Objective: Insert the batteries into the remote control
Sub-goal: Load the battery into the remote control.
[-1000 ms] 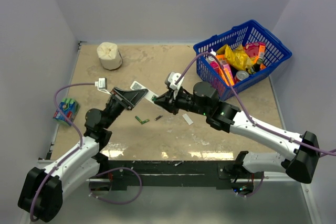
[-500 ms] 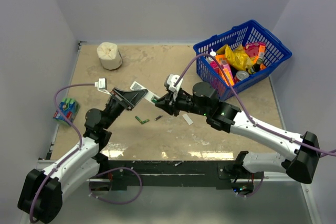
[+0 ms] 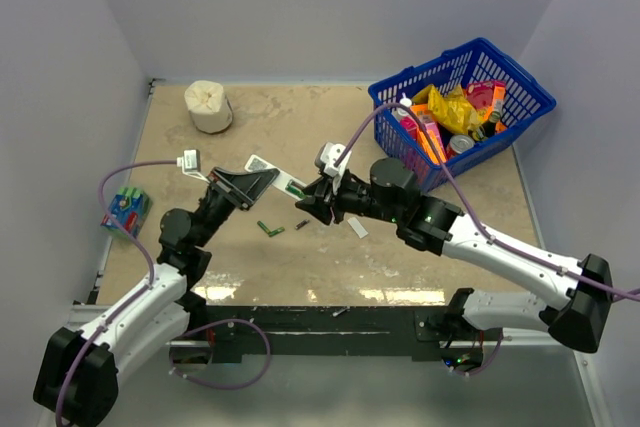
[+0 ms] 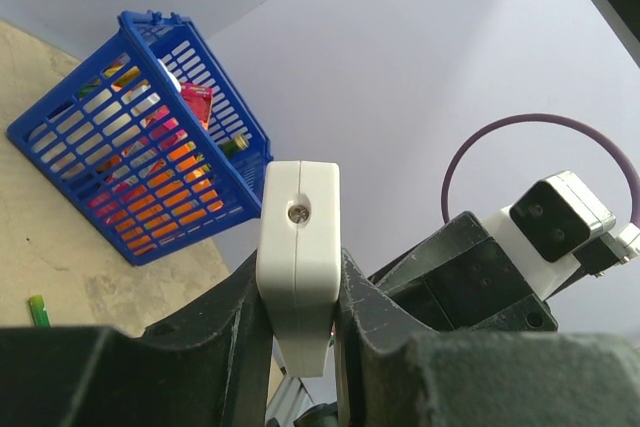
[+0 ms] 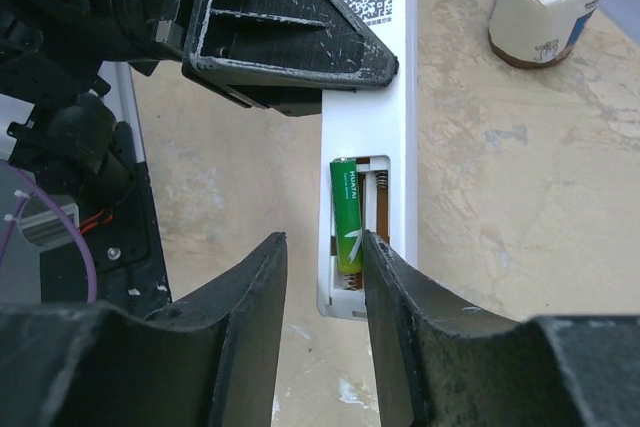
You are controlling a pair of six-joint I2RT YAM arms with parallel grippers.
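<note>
Smooth white plastic held in coarse matt black.
The remote control (image 5: 372, 132) is smooth white plastic with a faint sheen. The battery (image 5: 347, 215) in it wears a glossy green wrap, beside a bare metal spring (image 5: 381, 202). The left hand (image 4: 300, 307) and right hand (image 5: 322, 337) are matt black and grainy. The worktop (image 5: 520, 207) looks like mottled beige stone, the basket (image 4: 130, 207) like shiny blue plastic lattice.

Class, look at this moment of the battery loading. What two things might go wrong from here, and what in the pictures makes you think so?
1. The remote control is held off the table only by the left gripper; a push from the right gripper may tilt or slip it.
2. The green battery sits beside an empty slot, uncovered; it might pop out.
</note>
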